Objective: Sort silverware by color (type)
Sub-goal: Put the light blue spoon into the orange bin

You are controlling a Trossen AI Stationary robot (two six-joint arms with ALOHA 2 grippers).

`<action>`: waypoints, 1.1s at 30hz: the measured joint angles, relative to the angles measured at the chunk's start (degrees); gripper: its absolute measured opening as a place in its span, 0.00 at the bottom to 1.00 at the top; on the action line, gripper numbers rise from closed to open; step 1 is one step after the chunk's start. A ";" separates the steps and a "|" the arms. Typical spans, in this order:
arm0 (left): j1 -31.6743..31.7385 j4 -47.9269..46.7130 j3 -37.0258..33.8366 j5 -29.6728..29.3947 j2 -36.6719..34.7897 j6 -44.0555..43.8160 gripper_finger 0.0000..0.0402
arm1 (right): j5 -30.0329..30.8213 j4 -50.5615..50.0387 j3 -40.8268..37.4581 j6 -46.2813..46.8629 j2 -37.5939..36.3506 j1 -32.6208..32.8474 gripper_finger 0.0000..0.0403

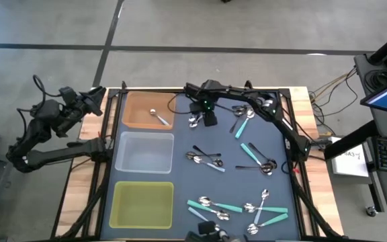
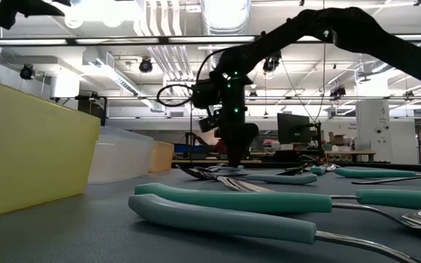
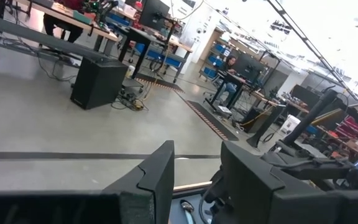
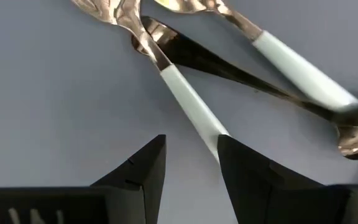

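A shiny silver spoon with a pale teal handle (image 4: 191, 106) lies on the dark mat near its far edge, its handle end touching one finger (image 4: 253, 177) of the parted right gripper (image 4: 191, 165). The left gripper (image 3: 194, 180), fingers apart, waits beyond the table's left edge.

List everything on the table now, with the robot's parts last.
Orange tray: one, far left of mat, holds one spoon.
Clear tray: one, middle left.
Yellow-green tray: one, near left.
Loose spoons: about twenty, silver, teal-handled and dark, scattered over the mat right of the trays.
Left gripper: off the table's far left corner, fingers apart, holding nothing.
Right gripper: low over a teal-handled spoon beside the orange tray, fingers apart.
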 joint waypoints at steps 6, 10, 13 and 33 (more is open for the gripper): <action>0.00 -0.05 -0.02 0.05 0.00 0.01 0.29 | 0.24 2.58 -0.26 -0.19 -0.02 0.10 0.33; -0.02 -0.29 -0.02 0.04 0.00 0.01 0.29 | 0.37 2.49 0.19 0.08 -0.02 0.14 0.33; -0.02 -0.42 -0.05 0.05 0.00 0.00 0.29 | 0.41 2.67 0.31 -0.03 -0.02 0.48 0.33; 0.00 -0.38 -0.05 0.02 0.00 -0.22 0.29 | 0.42 3.28 0.70 -3.04 -0.33 4.90 0.31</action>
